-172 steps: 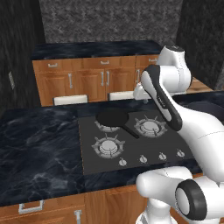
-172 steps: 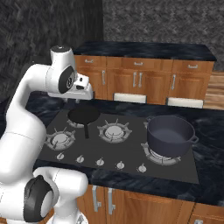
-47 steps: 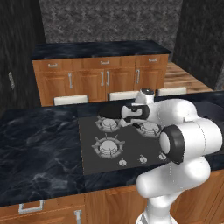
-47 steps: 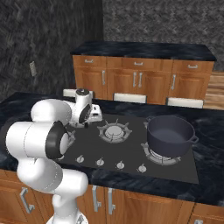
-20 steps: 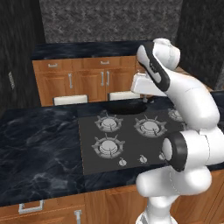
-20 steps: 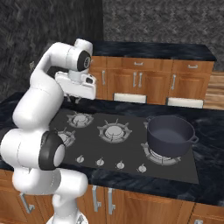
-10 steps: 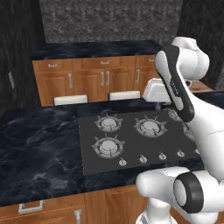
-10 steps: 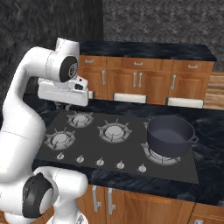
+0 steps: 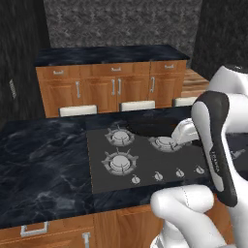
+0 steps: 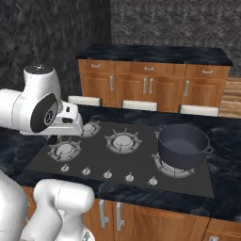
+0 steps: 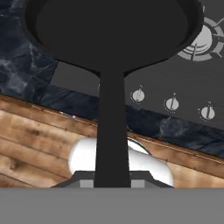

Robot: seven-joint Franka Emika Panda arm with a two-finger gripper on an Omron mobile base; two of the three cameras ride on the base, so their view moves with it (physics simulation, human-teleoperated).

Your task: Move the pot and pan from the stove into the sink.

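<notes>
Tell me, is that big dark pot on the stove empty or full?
Empty. In the right base view the pot sits upright on the stove's right front burner, and its bare dark inner floor shows, with nothing inside.

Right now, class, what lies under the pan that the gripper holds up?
Under the pan, past its rim, show the stove with a burner and three knobs, dark counter and wooden floor. What lies directly beneath its base is covered.

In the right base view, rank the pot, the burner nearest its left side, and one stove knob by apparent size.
1. pot, largest by a clear margin.
2. centre burner, clearly smaller than the pot.
3. stove knob, smallest, though it sits nearer the camera than the other two.
</notes>
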